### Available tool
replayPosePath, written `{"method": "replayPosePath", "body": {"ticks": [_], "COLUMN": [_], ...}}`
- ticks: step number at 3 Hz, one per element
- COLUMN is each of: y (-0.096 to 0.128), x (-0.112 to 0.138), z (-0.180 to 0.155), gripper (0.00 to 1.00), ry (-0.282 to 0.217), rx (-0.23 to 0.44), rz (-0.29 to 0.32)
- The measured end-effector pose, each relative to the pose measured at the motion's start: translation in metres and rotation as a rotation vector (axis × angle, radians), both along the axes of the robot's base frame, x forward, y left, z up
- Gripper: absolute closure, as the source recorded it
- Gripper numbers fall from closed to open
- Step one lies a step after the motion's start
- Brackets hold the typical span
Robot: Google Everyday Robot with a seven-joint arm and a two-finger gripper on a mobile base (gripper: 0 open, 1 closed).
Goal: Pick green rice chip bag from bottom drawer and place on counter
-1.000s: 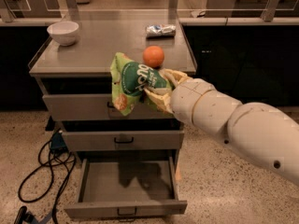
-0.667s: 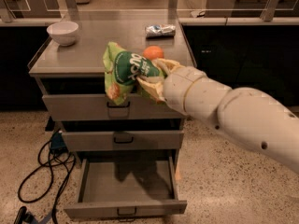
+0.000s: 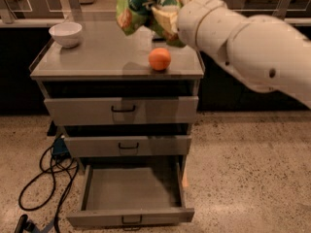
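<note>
The green rice chip bag was in the air above the counter, its crinkled light-green foil creased and partly cut off by the top of the view. The gripper was closed on the bag's right side. Its pale fingers were half buried in the folds, so the exact hold was hard to make out. The rounded cream arm reached in from the right of the counter.

On the counter's flat grey metal top, a smooth round orange lay near the front right, below the bag. A white bowl sat at the back left corner.

Below the counter, the two upper drawers were pushed in. The bottom drawer stood pulled out, a shallow grey metal tray with a small black handle. Dark cables looped over the speckled floor to the lower left of the counter.
</note>
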State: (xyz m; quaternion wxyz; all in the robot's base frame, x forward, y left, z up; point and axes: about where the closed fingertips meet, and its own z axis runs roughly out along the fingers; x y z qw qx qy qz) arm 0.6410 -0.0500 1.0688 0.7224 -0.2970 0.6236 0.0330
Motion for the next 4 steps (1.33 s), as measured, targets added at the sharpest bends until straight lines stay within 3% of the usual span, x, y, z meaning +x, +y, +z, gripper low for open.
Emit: {"method": "replayPosePath", "body": {"ticks": [1, 2, 3, 4], "y": [-0.001, 0.004, 0.004, 0.013], "x": [0.036, 0.048, 0.056, 0.108], "z": [0.045, 0.058, 0.063, 0.055], "gripper": [1.0, 1.0, 1.0, 1.0], "ry": [-0.045, -0.063, -0.067, -0.024], "rx": [0.016, 0.007, 0.009, 0.0], "rz": [0.007, 0.008, 0.008, 0.048]}}
